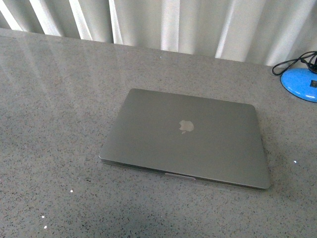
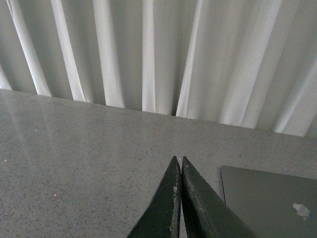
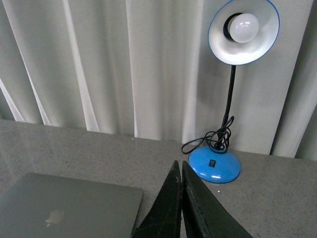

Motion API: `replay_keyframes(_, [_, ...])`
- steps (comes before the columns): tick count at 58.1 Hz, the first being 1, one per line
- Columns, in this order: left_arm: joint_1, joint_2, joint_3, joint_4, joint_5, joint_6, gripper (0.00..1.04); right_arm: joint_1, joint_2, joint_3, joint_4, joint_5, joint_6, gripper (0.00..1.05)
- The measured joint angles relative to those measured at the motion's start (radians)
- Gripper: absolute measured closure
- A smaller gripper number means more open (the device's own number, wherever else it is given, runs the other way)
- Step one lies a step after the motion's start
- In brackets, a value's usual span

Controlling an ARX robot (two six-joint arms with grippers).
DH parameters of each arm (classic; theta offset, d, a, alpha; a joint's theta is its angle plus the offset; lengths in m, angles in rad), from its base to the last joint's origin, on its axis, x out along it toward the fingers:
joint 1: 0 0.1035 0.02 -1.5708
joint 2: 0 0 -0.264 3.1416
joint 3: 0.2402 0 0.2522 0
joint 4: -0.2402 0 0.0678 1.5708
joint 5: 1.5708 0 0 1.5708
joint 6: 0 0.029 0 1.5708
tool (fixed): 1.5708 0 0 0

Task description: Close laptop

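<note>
Lying flat on the speckled grey table [image 1: 54,124], the laptop [image 1: 185,139] has its lid fully down, pale apple logo [image 1: 186,126] facing up. It sits skewed on the table, with a thin lighter strip showing along the edge nearest me. Nothing rests on the lid, and neither of my arms reaches into the front view.

My left gripper [image 2: 179,159] hangs above bare table just beside the laptop, off the side away from the lamp. Its two dark fingers [image 2: 166,203] are pressed together tip to tip with nothing between them. From that wrist I see one corner of the laptop, logo included.

My right gripper [image 3: 179,163] is likewise pinched closed and empty, its fingers [image 3: 198,208] meeting at the tips. It hovers near the laptop's opposite side, between the laptop and the lamp, and does not touch the lid.

Beyond that side of the laptop stands a desk lamp [image 3: 233,89]: a round blue base [image 3: 214,165] on the table, well apart from the laptop, with a black cord [image 3: 210,139] coiled beside its thin black neck and a white bulb [image 3: 243,27] in a blue-rimmed shade.

Behind the laptop, along the table's far edge, hang pale pleated curtains [image 1: 198,25].
</note>
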Motion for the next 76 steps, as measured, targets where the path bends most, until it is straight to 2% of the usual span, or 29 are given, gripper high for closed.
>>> replay_keyframes(19, [0.0, -0.087, 0.0, -0.087, 0.0, 0.0, 1.01, 0.0, -0.092, 0.0, -0.091, 0.0, 0.0, 1.04])
replay_keyframes(25, [0.0, -0.212, 0.0, -0.245, 0.0, 0.0, 1.01, 0.0, -0.13, 0.0, -0.132, 0.0, 0.0, 1.04])
replay_keyframes(30, [0.0, -0.251, 0.0, -0.254, 0.0, 0.0, 1.01, 0.0, -0.235, 0.0, -0.27, 0.0, 0.0, 1.04])
replay_keyframes(45, [0.0, -0.252, 0.0, -0.259, 0.0, 0.0, 1.01, 0.0, -0.275, 0.0, -0.28, 0.0, 0.0, 1.02])
replay_keyframes(76, [0.0, -0.252, 0.0, -0.259, 0.0, 0.0, 0.09, 0.0, -0.275, 0.0, -0.28, 0.0, 0.001, 0.09])
